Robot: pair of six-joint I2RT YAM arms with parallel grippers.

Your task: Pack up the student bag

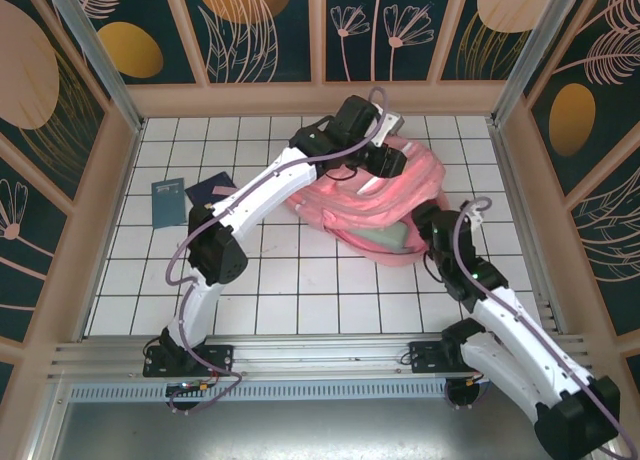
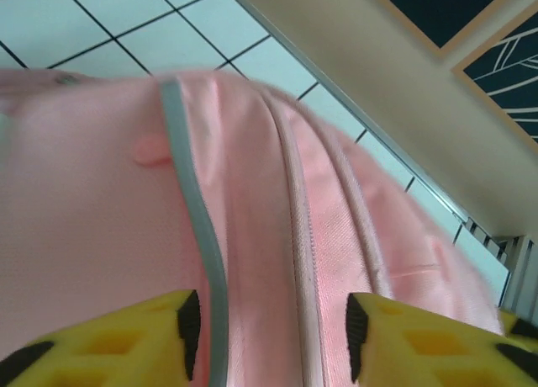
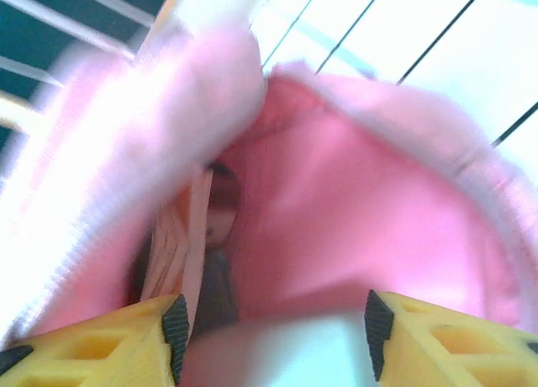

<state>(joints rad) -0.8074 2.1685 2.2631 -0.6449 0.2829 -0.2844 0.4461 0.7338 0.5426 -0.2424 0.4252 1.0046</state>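
The student bag (image 1: 345, 208), a large pink backpack, lies on the tiled table right of centre with its mouth facing the right arm. My left gripper (image 2: 267, 336) hangs open over the bag's top, just above a silvery stripe (image 2: 197, 227) and a zipper seam (image 2: 301, 235); in the top view the left gripper (image 1: 388, 160) is at the bag's far side. My right gripper (image 3: 273, 336) stands open at the bag's mouth (image 1: 425, 230). A pale grey-green flat item (image 3: 277, 349) lies between its fingers, half inside the pink lining (image 3: 353, 210). A peach-coloured book edge (image 3: 176, 244) stands deeper inside.
Two books lie on the tiles at the left, one teal (image 1: 168, 201) and one dark blue (image 1: 211, 192). The wooden back wall (image 1: 320, 98) runs close behind the bag, and the right side wall (image 1: 520, 180) is near it. White tiles (image 1: 300, 290) lie in front of the bag.
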